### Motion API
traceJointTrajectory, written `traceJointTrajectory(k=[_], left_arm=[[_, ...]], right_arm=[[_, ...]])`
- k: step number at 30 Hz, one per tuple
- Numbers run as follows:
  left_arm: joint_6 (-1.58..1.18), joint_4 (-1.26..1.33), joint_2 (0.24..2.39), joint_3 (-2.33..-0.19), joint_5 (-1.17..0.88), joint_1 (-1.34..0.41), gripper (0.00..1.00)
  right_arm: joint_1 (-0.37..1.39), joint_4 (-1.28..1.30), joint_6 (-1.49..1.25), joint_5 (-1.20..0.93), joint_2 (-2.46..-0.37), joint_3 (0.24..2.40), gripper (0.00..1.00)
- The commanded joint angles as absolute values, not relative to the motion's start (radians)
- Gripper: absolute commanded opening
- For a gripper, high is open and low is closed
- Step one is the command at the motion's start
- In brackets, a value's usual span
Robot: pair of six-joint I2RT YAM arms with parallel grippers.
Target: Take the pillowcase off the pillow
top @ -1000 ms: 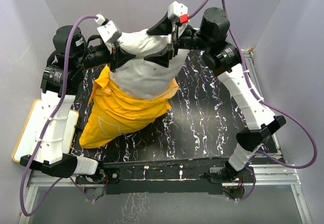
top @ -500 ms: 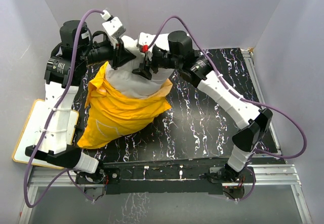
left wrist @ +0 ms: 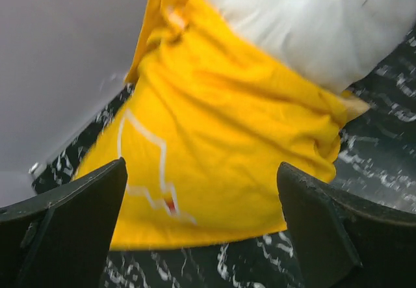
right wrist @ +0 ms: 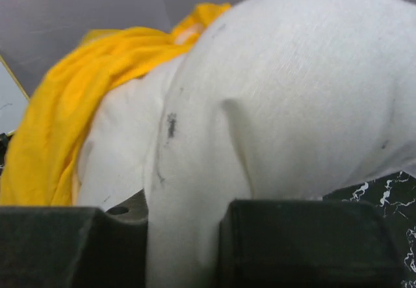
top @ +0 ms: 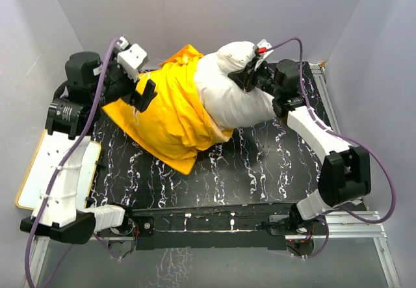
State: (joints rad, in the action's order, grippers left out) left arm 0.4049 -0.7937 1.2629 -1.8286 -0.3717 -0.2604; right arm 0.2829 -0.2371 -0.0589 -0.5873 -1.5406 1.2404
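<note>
The white pillow (top: 231, 96) lies across the back of the table, its left half still inside the yellow pillowcase (top: 172, 116). My right gripper (top: 250, 75) is shut on a fold of the pillow's bare right end; in the right wrist view the white pillow (right wrist: 279, 93) fabric is pinched at my right gripper (right wrist: 185, 236), with the pillowcase (right wrist: 65, 112) behind it. My left gripper (top: 144, 94) hovers open at the pillowcase's left edge, touching nothing. In the left wrist view my left gripper (left wrist: 200, 174) frames the pillowcase (left wrist: 221, 132), with the pillow (left wrist: 312, 21) beyond.
The black marbled table (top: 273, 164) is walled by grey panels at the back and both sides. A flat white board (top: 36, 171) with a yellow rim lies off the table's left edge beside the left arm.
The pillow, held up by my left gripper before, has swung down and to the right onto the table. My left gripper let go and opened; my right gripper closed on the pillow's end.
</note>
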Motion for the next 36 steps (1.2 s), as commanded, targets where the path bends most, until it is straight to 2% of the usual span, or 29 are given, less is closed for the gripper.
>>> traceJointTrajectory(k=[1, 8, 14, 18, 23, 28, 30, 36], left_arm=[[0.521, -0.844, 1.167, -1.663, -0.253, -0.200, 0.97], [0.563, -0.838, 1.308, -1.656, -0.390, 0.015, 0.97], [0.629, -0.804, 1.450, -1.667, -0.501, 0.154, 0.97], [0.681, -0.807, 1.540, -1.768, -0.626, 0.257, 0.97], [0.840, -0.964, 1.678, -2.016, -0.752, 0.379, 0.97], [1.129, -1.267, 1.763, -2.132, -0.749, 0.420, 0.89], [1.227, -1.427, 1.746, -2.104, -0.772, 0.420, 0.89], [1.386, -1.433, 1.502, -1.690, -0.789, 0.420, 0.95]], right_arm=[[0.279, -0.576, -0.188, -0.710, -1.435, 1.228, 0.08], [0.266, -0.553, -0.135, -0.810, -1.392, 1.256, 0.08], [0.314, -0.557, 0.214, -0.801, -1.236, 1.164, 0.08], [0.311, -0.597, 0.275, -0.769, -1.210, 1.183, 0.08], [0.285, -0.773, 0.183, -0.797, -1.207, 1.191, 0.08], [0.281, -0.850, 0.082, -0.878, -1.242, 1.254, 0.08], [0.280, -0.866, 0.071, -0.886, -1.258, 1.261, 0.08], [0.280, -0.880, 0.080, -0.839, -1.268, 1.236, 0.08]])
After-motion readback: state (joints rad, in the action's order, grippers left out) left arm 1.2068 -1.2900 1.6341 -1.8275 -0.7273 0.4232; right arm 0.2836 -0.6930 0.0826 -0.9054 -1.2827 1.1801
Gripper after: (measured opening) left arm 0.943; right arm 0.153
